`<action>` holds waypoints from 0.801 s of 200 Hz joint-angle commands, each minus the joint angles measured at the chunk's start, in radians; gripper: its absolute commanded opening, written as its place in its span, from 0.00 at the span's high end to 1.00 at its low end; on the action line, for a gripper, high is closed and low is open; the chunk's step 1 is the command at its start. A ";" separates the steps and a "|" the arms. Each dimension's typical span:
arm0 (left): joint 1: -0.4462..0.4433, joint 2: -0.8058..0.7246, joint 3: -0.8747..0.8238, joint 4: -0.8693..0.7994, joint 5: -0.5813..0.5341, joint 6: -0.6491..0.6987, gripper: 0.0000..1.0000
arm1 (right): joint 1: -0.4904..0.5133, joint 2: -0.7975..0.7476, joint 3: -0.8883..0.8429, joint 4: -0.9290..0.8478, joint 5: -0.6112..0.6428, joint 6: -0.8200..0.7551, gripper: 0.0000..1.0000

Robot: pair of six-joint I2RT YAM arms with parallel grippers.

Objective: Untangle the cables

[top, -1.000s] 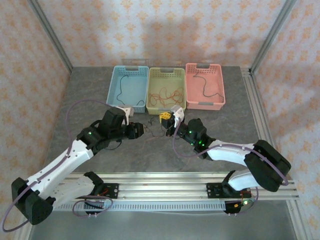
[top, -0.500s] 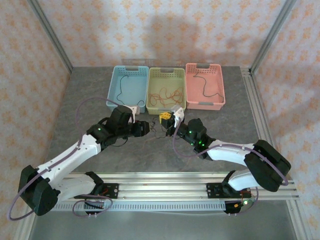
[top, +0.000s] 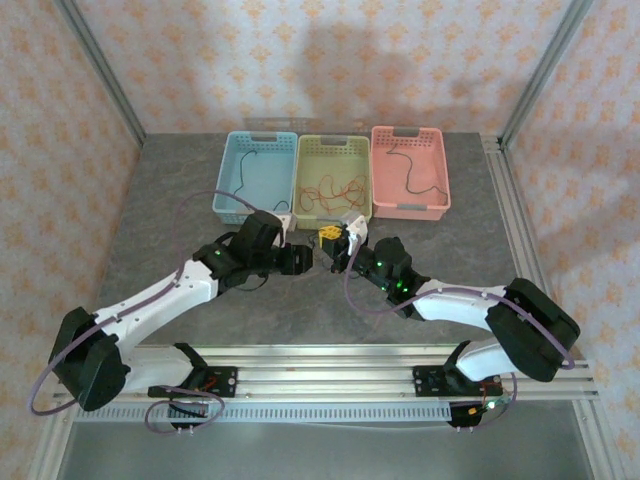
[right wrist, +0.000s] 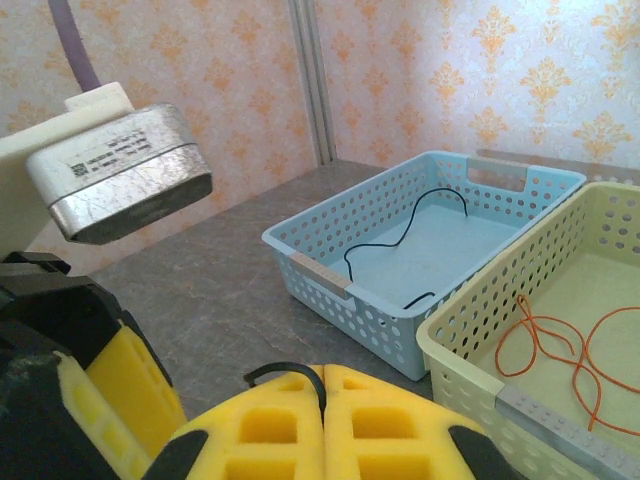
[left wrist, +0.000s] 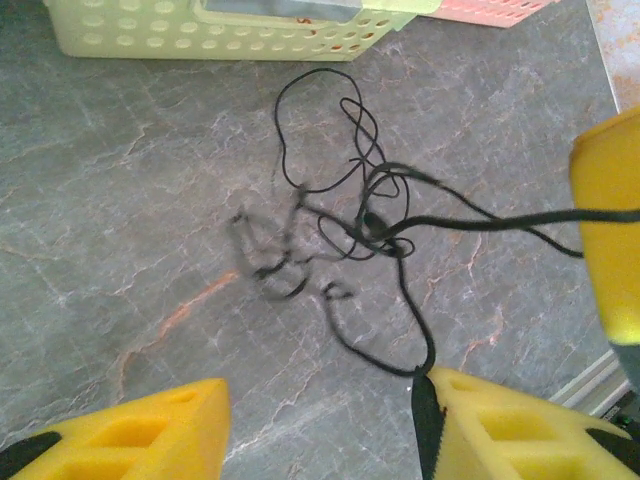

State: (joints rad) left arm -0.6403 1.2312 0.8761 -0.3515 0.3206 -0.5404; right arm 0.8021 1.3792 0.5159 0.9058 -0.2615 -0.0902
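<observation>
Cables (left wrist: 360,220): black tangle on the counter (left wrist: 120,200) by the green basket (left wrist: 150,35), we see it best from the left wrist. Left gripper (left wrist: 320,425) jaws apart over it, right gripper (right wrist: 322,400) jaws pinching one strand.

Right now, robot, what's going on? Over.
Left gripper jaws open. Right gripper jaws shut on black cable. Dark tangle on table; nothing blocking.

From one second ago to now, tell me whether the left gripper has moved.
Yes. The left gripper slid rightward, ending below the yellow basket, nearer the right gripper.
</observation>
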 commanded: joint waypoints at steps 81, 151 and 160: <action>-0.051 0.071 0.107 -0.037 -0.097 0.103 0.49 | 0.000 0.007 0.015 0.021 -0.015 0.012 1.00; -0.061 0.110 0.135 -0.058 -0.150 0.121 0.61 | 0.000 0.006 0.014 0.019 -0.021 0.010 1.00; -0.062 0.117 0.140 -0.057 -0.154 0.123 0.65 | 0.000 0.006 0.015 0.017 -0.021 0.012 1.00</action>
State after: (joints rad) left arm -0.6941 1.3304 0.9813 -0.3931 0.2157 -0.4377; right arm 0.7979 1.3830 0.5159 0.9051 -0.2607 -0.0902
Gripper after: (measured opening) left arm 0.387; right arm 0.046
